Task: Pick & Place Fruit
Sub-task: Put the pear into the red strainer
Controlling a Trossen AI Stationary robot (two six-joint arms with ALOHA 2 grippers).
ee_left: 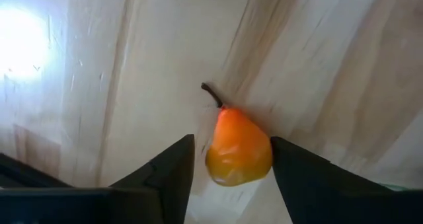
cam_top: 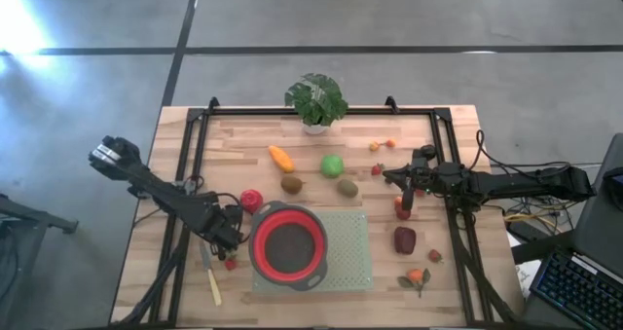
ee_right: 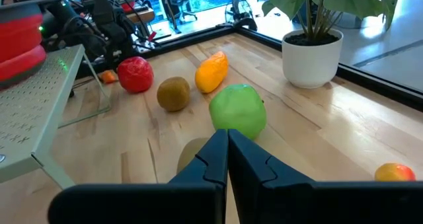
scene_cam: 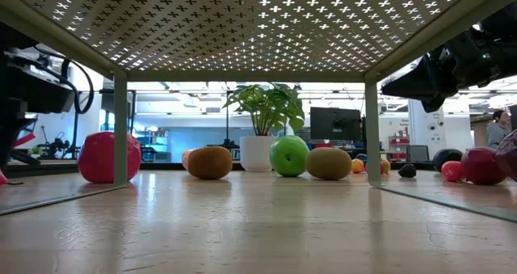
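Note:
A small orange-red pear [ee_left: 239, 159] with a dark stem lies on its side on the wooden table, near the table's near left. My left gripper [ee_left: 232, 145] points down over it, open, with one finger on each side; in the high view it [cam_top: 230, 255] stands just left of the red bowl [cam_top: 288, 244]. My right gripper [ee_right: 228, 151] is shut and held level above the table at the right [cam_top: 397, 179], touching nothing, with the green ball [ee_right: 238, 112] beyond it. A red apple [cam_top: 252, 201], two kiwis [cam_top: 291, 184] and an orange elongated piece [cam_top: 281, 158] rest on the wood. My left gripper comes at the small pear from above, fingers pointing down, one on each side of its round body. One finger's inner edge [ee_left: 273, 159] meets the pear's outline; a thin strip of wood shows by the other [ee_left: 188, 159]. I cannot tell whether it touches the pear, which lies on the table.
The red bowl sits on a green perforated raised stand. A pale-handled knife [cam_top: 214, 286] lies near the left gripper. A potted plant [cam_top: 315, 101] stands at the far edge. A dark-red lump [cam_top: 405, 239] and tiny fruits lie at the right. A black frame [cam_top: 195, 165] borders the table.

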